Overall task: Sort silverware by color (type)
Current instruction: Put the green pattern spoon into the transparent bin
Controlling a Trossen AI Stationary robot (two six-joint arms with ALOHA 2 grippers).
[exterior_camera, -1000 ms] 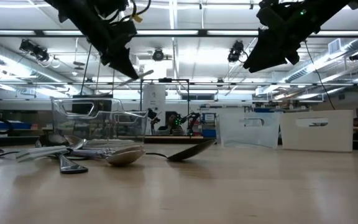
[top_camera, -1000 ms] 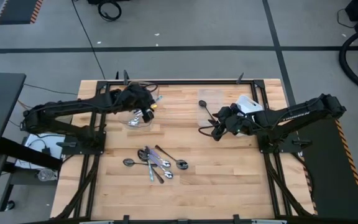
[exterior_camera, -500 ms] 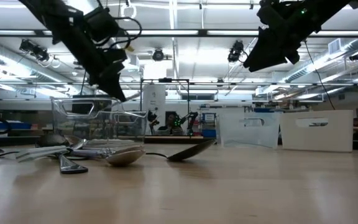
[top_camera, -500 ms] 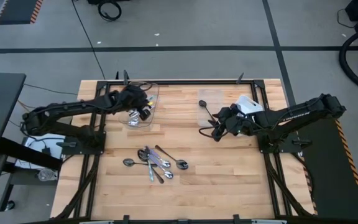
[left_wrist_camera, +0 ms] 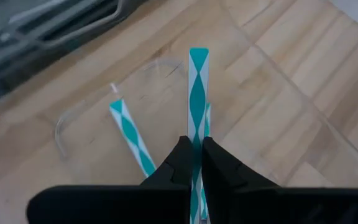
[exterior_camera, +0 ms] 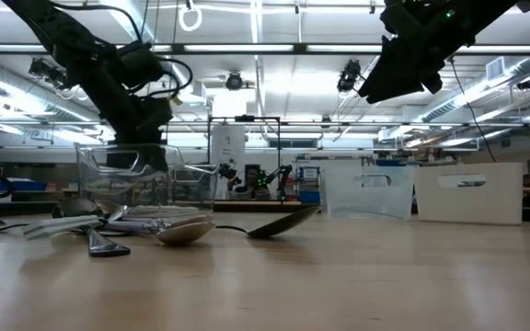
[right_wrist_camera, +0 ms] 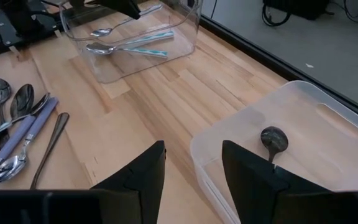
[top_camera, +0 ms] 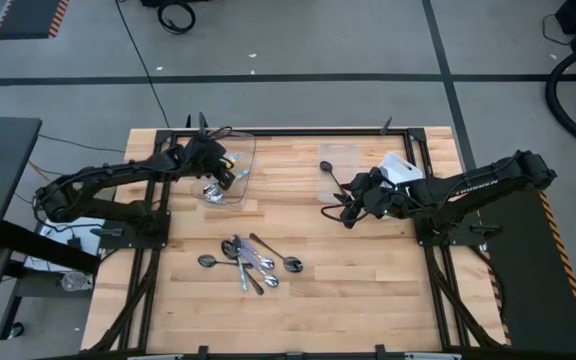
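Note:
My left gripper is shut on a spoon with a teal-and-white handle. It is over the clear left container, where two more spoons of the same kind lie. Loose silverware lies piled at the table's middle near side, some pale-handled and some dark. My right gripper hovers open with nothing between its fingers, beside the clear right container, which holds one dark spoon. My left gripper pinches the spoon's patterned handle between its two fingers. The fingers lie along the handle, whose free end sticks out past the fingertips. They slant down into the left container. The fingers hide the spoon's bowl end.
A white box stands to the right of the right container. A black frame runs along the table's edges. Bare wood lies between the two containers and in front of the pile.
My left gripper has gone down and toward the table's far left, from above the left container into it, rolling as it went. It has stayed shut on the spoon.

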